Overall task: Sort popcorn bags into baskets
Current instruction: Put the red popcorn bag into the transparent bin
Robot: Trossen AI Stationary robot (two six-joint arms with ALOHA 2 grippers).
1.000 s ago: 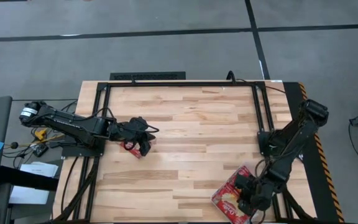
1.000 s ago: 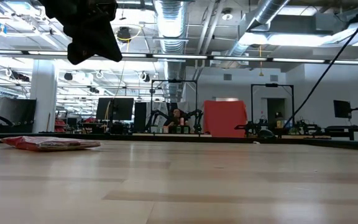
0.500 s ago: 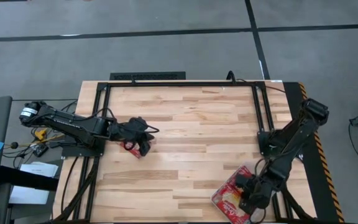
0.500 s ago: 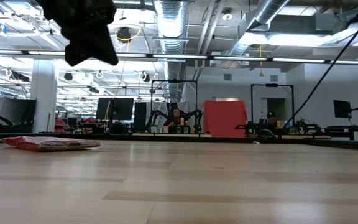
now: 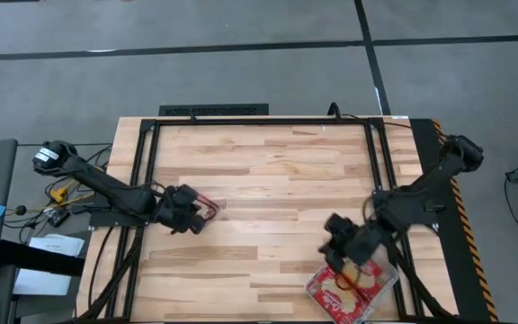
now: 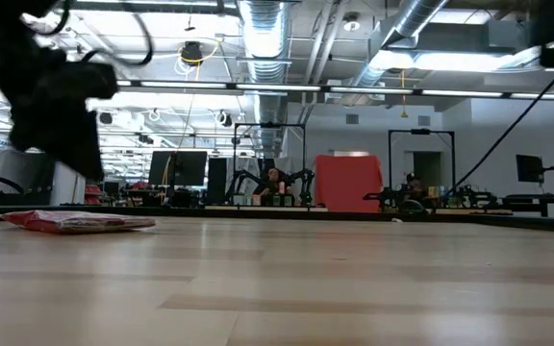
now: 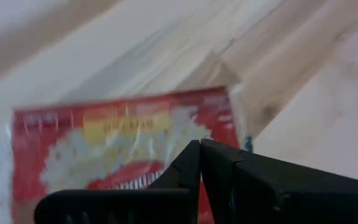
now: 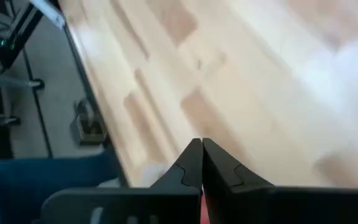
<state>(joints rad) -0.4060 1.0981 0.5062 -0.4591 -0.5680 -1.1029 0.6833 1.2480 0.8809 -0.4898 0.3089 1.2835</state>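
Clear tray (image 5: 380, 281), front right of bench (image 5: 277, 180): holds a pile of red popcorn bags (image 5: 340, 288), count not readable. One popcorn bag (image 5: 203, 208) lies flat on bare wood at bench left, not yet sorted. Left gripper (image 5: 190, 213) just beside that bag, jaws together, holding nothing. Right gripper (image 5: 338, 252) near the tray's inner edge, jaws together, empty. Judged: sorting mostly done; one bag left in view.
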